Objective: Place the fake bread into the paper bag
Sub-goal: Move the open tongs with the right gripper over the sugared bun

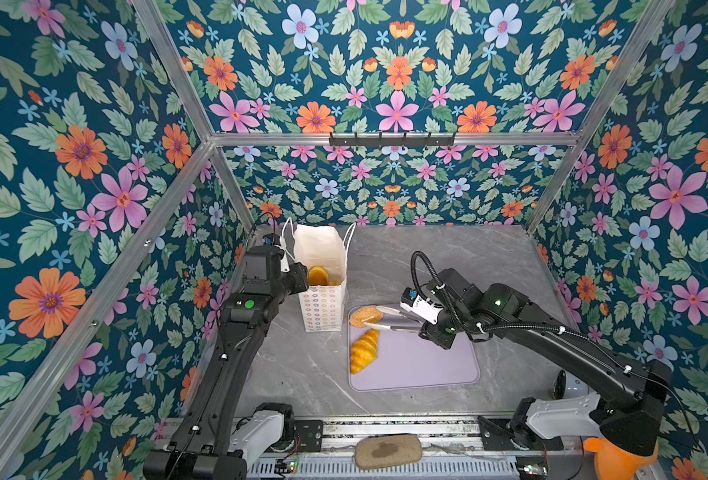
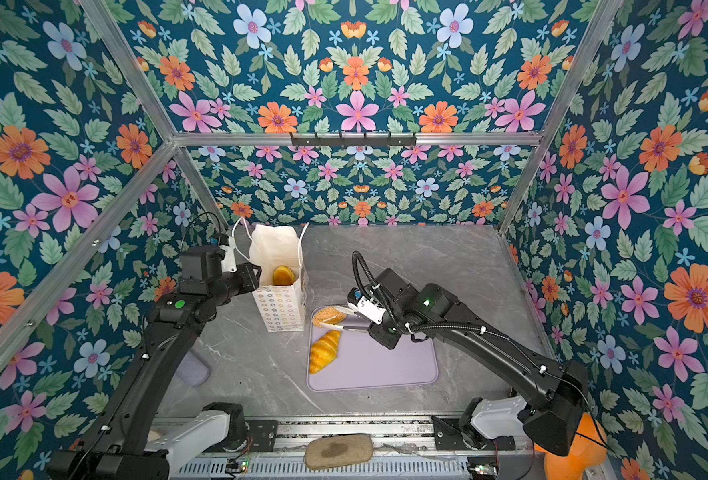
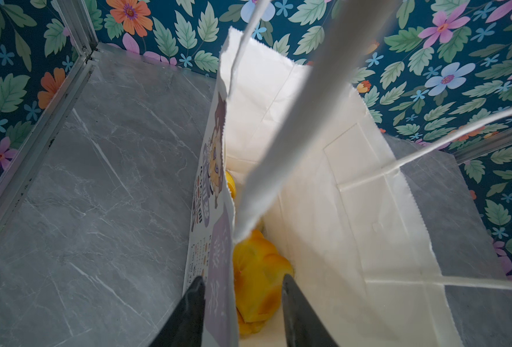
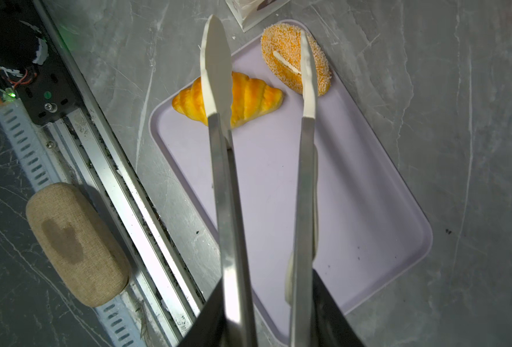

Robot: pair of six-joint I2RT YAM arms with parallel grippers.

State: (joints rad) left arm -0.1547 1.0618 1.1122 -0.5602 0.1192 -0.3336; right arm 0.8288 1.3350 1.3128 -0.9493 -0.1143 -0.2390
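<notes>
Status: partway, tail end by the look of it.
- In: golden bread pieces (image 3: 257, 279) sit at the bottom of the paper bag (image 1: 323, 307), also visible through its mouth in both top views. At least one, probably more; can't count them.
- Out: speckled bun (image 4: 278, 39) at the tray corner nearest the bag, croissant (image 4: 254, 96) just beside it. Both are on the lilac tray (image 4: 369, 195), the rest of which is bare.
- Bag stands upright on the worktop (image 1: 302, 374), just beside the tray.
- Left claw (image 3: 243, 279): jaws apart, straddling the bag's side wall, one finger inside and one outside, not pinching.
- Right claw (image 4: 274, 318): clamped on tongs (image 4: 227, 180). The tong tips are spread over both loose pieces and carry nothing.
- Remaining: two transfers, I'd guess the bun first.
</notes>
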